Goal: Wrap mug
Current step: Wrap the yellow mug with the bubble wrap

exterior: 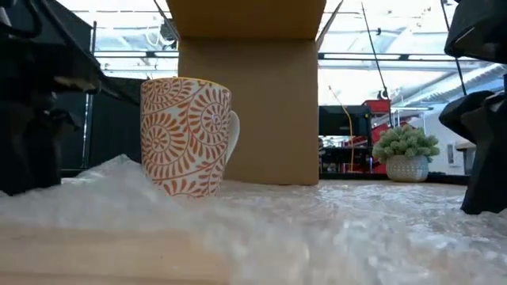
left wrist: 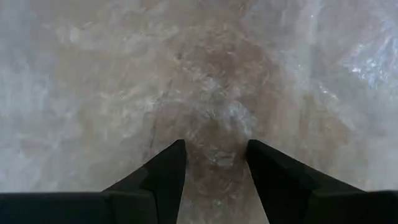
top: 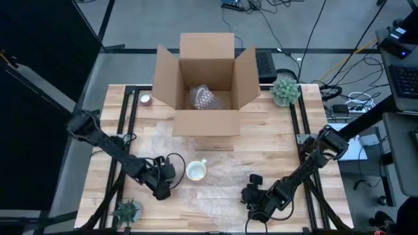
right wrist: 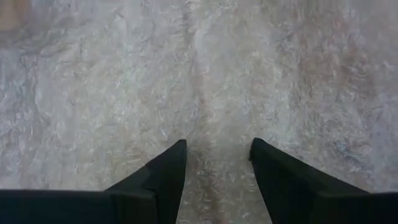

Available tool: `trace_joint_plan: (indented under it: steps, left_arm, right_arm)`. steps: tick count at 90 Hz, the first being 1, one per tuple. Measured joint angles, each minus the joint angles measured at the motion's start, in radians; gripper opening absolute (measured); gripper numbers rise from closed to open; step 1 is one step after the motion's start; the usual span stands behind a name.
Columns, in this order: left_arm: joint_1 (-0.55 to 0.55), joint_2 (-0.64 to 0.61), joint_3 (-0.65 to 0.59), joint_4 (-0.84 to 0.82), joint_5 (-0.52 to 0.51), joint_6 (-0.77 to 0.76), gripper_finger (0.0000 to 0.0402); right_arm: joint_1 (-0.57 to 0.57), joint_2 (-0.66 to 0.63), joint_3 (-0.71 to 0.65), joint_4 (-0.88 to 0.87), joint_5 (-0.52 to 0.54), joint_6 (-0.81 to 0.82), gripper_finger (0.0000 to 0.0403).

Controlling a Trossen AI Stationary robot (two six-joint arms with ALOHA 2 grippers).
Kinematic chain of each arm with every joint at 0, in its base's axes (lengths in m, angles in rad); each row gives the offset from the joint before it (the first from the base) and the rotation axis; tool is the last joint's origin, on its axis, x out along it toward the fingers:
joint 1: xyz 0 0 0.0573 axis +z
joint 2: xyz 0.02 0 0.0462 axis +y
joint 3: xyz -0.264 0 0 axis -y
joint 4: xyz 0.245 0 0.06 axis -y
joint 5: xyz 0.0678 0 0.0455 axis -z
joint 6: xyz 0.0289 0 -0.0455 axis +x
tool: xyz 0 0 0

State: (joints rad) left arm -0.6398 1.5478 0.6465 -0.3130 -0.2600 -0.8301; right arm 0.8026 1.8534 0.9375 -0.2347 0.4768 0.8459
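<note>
A white mug (top: pixel 196 170) with an orange swirl pattern (exterior: pixel 188 134) stands upright on a clear sheet of bubble wrap (top: pixel 225 179) spread over the table's near half. My left gripper (top: pixel 163 187) is just left of the mug, pointing down at the wrap (left wrist: pixel 214 134), open. My right gripper (top: pixel 252 199) is near the front edge, right of the mug, also open and pointing down over the wrap (right wrist: pixel 217 124). In the low view the wrap (exterior: pixel 119 170) bulges up beside the mug. My left gripper points down with its fingertips (left wrist: pixel 177 152) close to the bubble wrap, a puckered patch (left wrist: pixel 217 127) lying between them; I cannot tell whether they touch it. My right gripper stands the same way, its fingertips (right wrist: pixel 177 152) low over flat wrap; whether they touch does not show.
An open cardboard box (top: pixel 206 117) stands at the table's far middle with a bubble-wrapped bundle (top: pixel 204 98) inside. A potted plant (top: pixel 285 90) is at the far right, another plant (top: pixel 127 211) at the near left corner, and a small cup (top: pixel 145 99) left of the box.
</note>
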Motion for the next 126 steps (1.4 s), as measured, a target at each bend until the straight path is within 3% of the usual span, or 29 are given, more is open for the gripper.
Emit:
trace_joint_plan:
  steps: [55,89,126]
  left_arm:
    - [-0.006,0.062,-0.003,0.292,0.041,0.002,0.0164]
    - [-0.003,0.049,0.064,0.288,0.058,-0.002,0.0164]
    - [-0.002,-0.031,0.112,0.171,0.08,-0.001,0.0164]
  right_arm:
    - [0.094,-0.003,0.001,-0.175,0.004,0.04,0.0169]
    - [0.137,-0.021,-0.001,-0.247,-0.022,0.123,0.0169]
    - [0.144,-0.229,-0.006,-0.435,-0.154,0.276,0.0169]
